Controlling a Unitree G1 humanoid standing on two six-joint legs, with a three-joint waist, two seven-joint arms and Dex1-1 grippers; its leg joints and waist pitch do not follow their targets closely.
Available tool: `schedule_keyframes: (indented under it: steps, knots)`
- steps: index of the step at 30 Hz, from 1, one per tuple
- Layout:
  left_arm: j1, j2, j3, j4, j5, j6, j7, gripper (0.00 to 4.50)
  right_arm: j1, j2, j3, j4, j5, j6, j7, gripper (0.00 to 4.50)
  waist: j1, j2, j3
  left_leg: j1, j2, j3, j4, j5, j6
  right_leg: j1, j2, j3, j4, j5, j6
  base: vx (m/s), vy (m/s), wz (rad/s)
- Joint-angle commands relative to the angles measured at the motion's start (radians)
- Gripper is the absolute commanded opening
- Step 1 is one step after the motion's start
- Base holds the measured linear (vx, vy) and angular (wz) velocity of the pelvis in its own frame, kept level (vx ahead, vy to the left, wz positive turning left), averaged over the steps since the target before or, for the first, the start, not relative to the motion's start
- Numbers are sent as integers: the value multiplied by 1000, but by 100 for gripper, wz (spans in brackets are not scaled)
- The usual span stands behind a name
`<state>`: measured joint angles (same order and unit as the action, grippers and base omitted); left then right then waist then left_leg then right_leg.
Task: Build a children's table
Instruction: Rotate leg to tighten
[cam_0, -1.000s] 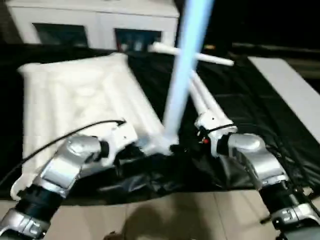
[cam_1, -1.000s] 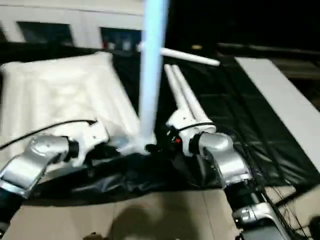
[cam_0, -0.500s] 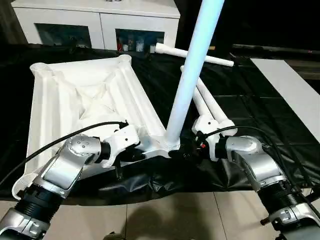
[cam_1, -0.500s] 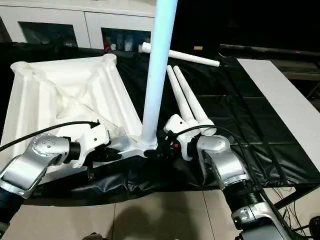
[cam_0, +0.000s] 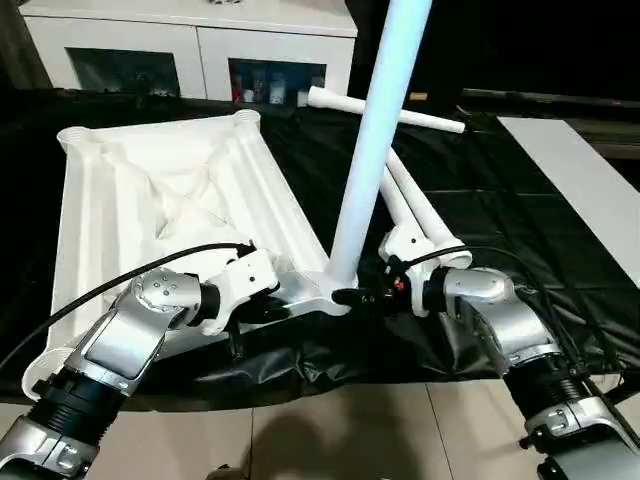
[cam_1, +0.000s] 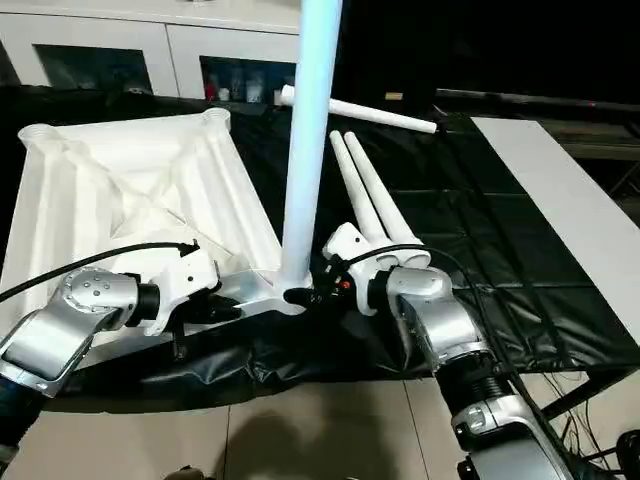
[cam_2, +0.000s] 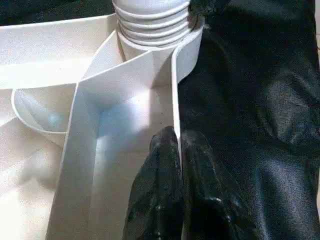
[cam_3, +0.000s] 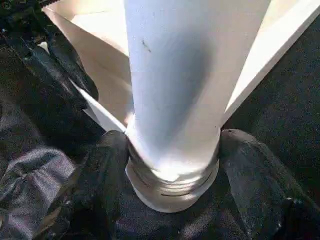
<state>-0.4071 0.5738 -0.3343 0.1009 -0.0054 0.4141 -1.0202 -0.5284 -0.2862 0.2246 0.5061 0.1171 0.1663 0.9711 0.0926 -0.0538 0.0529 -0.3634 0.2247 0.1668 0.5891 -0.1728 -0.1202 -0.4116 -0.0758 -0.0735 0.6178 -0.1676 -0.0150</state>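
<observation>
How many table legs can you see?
4: one leg stands upright in the tabletop's near corner socket, two lie side by side beside it, one lies behind.

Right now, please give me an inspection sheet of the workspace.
Surface: black sheet over the work area.
Job's things: tabletop underside up; one leg upright in its near corner socket; three loose legs beside it.
Clutter: nothing seen.
Grippers: left gripper jaws shut on the tabletop's rim; right gripper jaws either side of the upright leg's base.
Cables: black cable over the left forearm.
Surroundings: white cabinet behind.
</observation>
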Motion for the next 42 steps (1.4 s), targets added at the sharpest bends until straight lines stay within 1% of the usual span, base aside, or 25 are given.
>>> schedule_keyframes:
  steps: [1, 2, 3, 4, 5, 6, 7, 9, 11, 12, 16, 18, 19, 22, 23, 27, 30, 34, 36, 37, 38, 39, 40, 41, 42]
  knots:
    - [-9, -7, -24, -26, 1, -15, -12, 0, -25, 7, -5, 32, 3, -6, -7, 268, -4, 10, -63, 7, 3, 6, -73, -247, 8, 50, -51, 42, -74, -302, -158, 0, 0, 0]
    - [-8, -5, -24, -28, 1, -14, -13, 0, -28, 12, -8, 46, 5, -6, -8, 319, -4, 8, -63, 6, 3, 6, -73, -246, 8, 51, -52, 42, -75, -305, -156, 0, 0, 0]
    - [-8, -5, -24, -28, 1, -14, -13, 0, -28, 12, -8, 46, 5, -6, -8, 333, -5, 10, -63, 7, 4, 6, -73, -248, 8, 49, -52, 43, -75, -309, -156, 0, 0, 0]
    - [-8, -5, -23, -29, 1, -13, -13, 0, -31, 15, -9, 54, 6, -7, -6, 333, -5, 10, -62, 7, 4, 6, -73, -251, 8, 49, -52, 43, -76, -313, -155, 0, 0, 0]
    - [-7, -4, -23, -30, 1, -12, -14, 0, -33, 18, -10, 60, 5, -9, -3, 352, -5, 10, -63, 9, 4, 6, -73, -253, 7, 48, -52, 43, -76, -313, -157, 0, 0, 0]
    - [-7, -4, -23, -30, 1, -12, -14, 0, -33, 18, -10, 60, 5, -9, -3, 352, -4, 11, -64, 11, 5, 7, -72, -250, 8, 46, -52, 44, -75, -300, -163, 0, 0, 0]
    - [-6, -4, -23, -32, 1, -11, -13, 0, -38, 24, -8, 69, -9, -25, -18, 367, -3, 11, -65, 11, 5, 7, -72, -245, 9, 46, -52, 44, -74, -289, -167, 0, 0, 0]
    - [-6, -4, -23, -32, 2, -11, -14, 0, -41, 27, -7, 75, -13, -32, -21, 380, -3, 11, -66, 9, 5, 7, -72, -228, 9, 48, -50, 43, -69, -256, -175, 0, 0, 0]
    - [-6, -4, -24, -31, 4, -12, -14, 0, -46, 33, -6, 85, -14, -39, -19, 380, -2, 11, -65, 9, 5, 8, -72, -225, 10, 48, -50, 44, -68, -246, -177, 0, 0, 0]
    - [-6, -5, -24, -31, 4, -12, -15, 0, -48, 36, -4, 88, -13, -42, -16, 380, -2, 14, -66, 9, 4, 8, -71, -223, 10, 49, -50, 45, -67, -243, -179, 0, 0, 0]
    - [-7, -5, -25, -31, 5, -12, -14, 0, -51, 40, -3, 98, -8, -46, -5, 380, -2, 13, -67, 8, 5, 8, -71, -223, 10, 50, -50, 45, -66, -234, -182, 0, 0, 0]
    - [-7, -5, -24, -32, 6, -11, -13, 0, -55, 43, -7, 110, -7, -52, 0, 380, -3, 11, -65, 8, 4, 7, -72, -234, 9, 50, -50, 44, -68, -253, -177, 0, 0, 0]
    - [-6, -6, -24, -32, 6, -10, -13, 0, -56, 44, -9, 114, -7, -54, 2, 362, -3, 11, -65, 8, 4, 7, -73, -238, 8, 50, -51, 44, -69, -269, -173, 0, 0, 0]
    - [-3, -4, -23, -34, 5, -9, -15, 0, -59, 44, -13, 118, -4, -57, 7, 334, -2, 11, -65, 9, 5, 7, -72, -239, 8, 49, -51, 45, -71, -277, -170, 0, 0, 0]
    - [-2, -3, -22, -34, 4, -9, -16, 0, -60, 44, -14, 121, -3, -59, 8, 334, -3, 10, -65, 6, 4, 7, -73, -234, 8, 50, -51, 45, -70, -272, -169, 0, 0, 0]
    - [-2, -2, -24, -34, 3, -6, -21, 0, -61, 46, -19, 128, 0, -62, 9, 298, -2, 12, -66, 9, 5, 8, -72, -226, 10, 49, -51, 45, -68, -255, -176, 0, 0, 0]
    - [-2, -2, -24, -34, 3, -4, -22, 0, -60, 48, -20, 132, -2, -65, 6, 281, -3, 12, -66, 8, 5, 8, -72, -227, 10, 49, -50, 45, -68, -252, -177, 0, 0, 0]
    - [-1, -2, -24, -34, 3, -3, -22, 0, -59, 52, -24, 137, -4, -67, -9, 273, -3, 12, -66, 8, 4, 8, -72, -228, 10, 50, -50, 45, -68, -253, -177, 0, 0, 0]
    - [2, -11, -21, -25, 3, 1, -8, 0, -61, 73, -40, 155, -9, -69, -73, 273, -4, 12, -65, 7, 4, 7, -73, -236, 6, 50, -52, 45, -70, -272, -173, 0, 0, 0]
    - [1, -26, -15, -14, 5, 10, 14, 0, -65, 90, -51, 171, -14, -74, -123, 271, -6, 11, -64, 6, 4, 7, -73, -240, 4, 49, -51, 45, -70, -281, -171, 0, 0, 0]
    - [-9, -60, -5, 19, 18, 18, 69, 0, -73, 123, -76, 199, -15, -76, -214, 270, -9, 11, -63, 8, 3, 7, -74, -252, -6, 46, -53, 45, -74, -314, -163, 0, 0, 0]
    - [-10, -65, -4, 24, 20, 20, 77, 0, -74, 128, -80, 204, -15, -76, -227, 270, -9, 11, -63, 8, 3, 7, -74, -252, -6, 46, -53, 45, -74, -314, -163, 0, 0, 0]
    - [-22, -101, 5, 53, 31, 37, 134, 0, -77, 160, -98, 220, -15, -71, -303, 270, -11, 10, -60, 6, 1, 5, -75, -266, -14, 47, -52, 44, -77, -353, -150, 0, 0, 0]
    - [-34, -134, 15, 77, 38, 53, 182, 0, -79, 186, -113, 231, -14, -67, -367, 270, -10, 10, -60, 10, 2, 4, -75, -281, -21, 43, -53, 43, -81, -390, -137, 0, 0, 0]
    - [-50, -178, 30, 109, 44, 80, 246, 0, -83, 223, -135, 248, -12, -64, -454, 270, -15, 9, -60, 13, 1, 7, -73, -286, -25, 38, -54, 47, -83, -402, -133, 0, 0, 0]
